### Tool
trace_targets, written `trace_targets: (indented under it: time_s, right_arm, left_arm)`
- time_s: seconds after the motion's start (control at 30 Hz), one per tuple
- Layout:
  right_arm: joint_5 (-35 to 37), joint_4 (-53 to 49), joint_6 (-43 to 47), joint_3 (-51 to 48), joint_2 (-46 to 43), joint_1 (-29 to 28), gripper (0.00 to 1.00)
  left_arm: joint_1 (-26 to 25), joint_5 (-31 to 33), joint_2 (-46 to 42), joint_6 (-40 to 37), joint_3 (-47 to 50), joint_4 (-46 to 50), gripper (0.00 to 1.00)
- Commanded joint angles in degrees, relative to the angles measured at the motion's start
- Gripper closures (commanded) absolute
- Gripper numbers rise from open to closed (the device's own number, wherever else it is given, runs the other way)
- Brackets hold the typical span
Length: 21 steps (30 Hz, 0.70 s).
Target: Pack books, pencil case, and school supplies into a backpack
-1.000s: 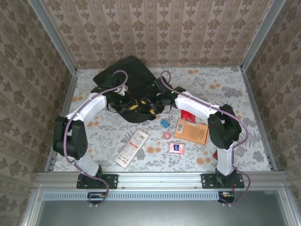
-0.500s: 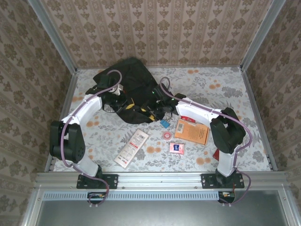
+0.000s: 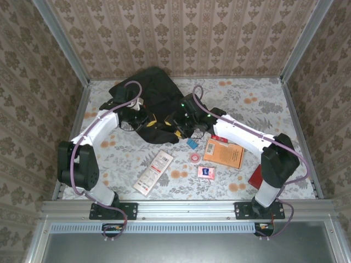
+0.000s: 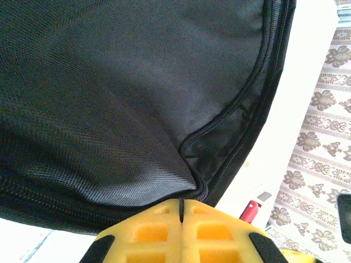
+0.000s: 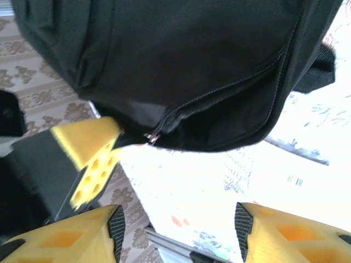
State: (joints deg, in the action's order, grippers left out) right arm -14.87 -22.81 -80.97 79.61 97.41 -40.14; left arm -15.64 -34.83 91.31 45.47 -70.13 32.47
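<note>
Patterned wallpaper closes in three sides of your floral bench [image 3: 263,104]. The backpack [image 3: 151,87] lies crumpled at the far left-centre, and both arms reach to its near edge. Your left pincer [image 3: 152,124] is pressed together on a fold of the backpack. On the left wrist view its yellow fingers [image 4: 148,230] meet with black fabric caught at a seam between them. Your right pincer [image 3: 177,130] sits just right of it, spread and holding nothing. From its wrist camera the fingers [image 5: 66,241] stand apart below the backpack's zip [image 5: 149,137], which looks partly open. Loose on the bench, near and right of the backpack, are the blue block [image 3: 192,143], the tape ring [image 3: 194,157], the packet [image 3: 206,172] and the orange book [image 3: 224,153]. The red book [image 3: 218,139] shows as a sliver at the orange book's far edge, under the right arm. A white barcoded card [image 3: 153,171] lies left of those.
</note>
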Motion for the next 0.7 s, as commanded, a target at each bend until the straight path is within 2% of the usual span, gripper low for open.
trace_targets:
  time_s: [0.0,0.03,0.2,0.23,0.4,0.57,0.67]
  right_arm:
    - [0.7,-0.4,-3.5,-2.0,-1.1,-1.6,0.39]
    - [0.2,0.1,-4.5,-2.4,-0.5,-1.9,0.37]
    - [1.7,9.2,-11.7,-6.1,1.8,-3.3,0.17]
    - [2.7,10.5,-12.2,-6.5,2.5,-3.1,0.16]
    - [3.8,14.8,-13.3,-3.0,8.2,-1.3,0.19]
    - [5.5,22.1,-13.7,-2.4,11.2,-0.3,0.29]
    - [5.5,23.1,-13.2,-1.6,12.3,0.4,0.35]
  left_arm:
    - [0.4,-1.4,-2.0,-0.1,-1.0,-1.4,1.0]
    - [0.3,-1.4,-2.1,0.0,-1.1,-1.4,1.0]
    - [-0.3,-1.0,-3.2,0.6,-0.8,-1.7,1.0]
    - [-0.4,-1.0,-3.4,0.7,-0.6,-1.7,1.0]
    - [-1.0,-0.9,-4.4,1.2,0.9,-2.1,1.0]
    - [-0.9,-0.8,-4.4,0.8,1.7,-1.8,1.0]
    - [-0.8,-0.6,-3.5,0.0,1.2,-1.1,1.0]
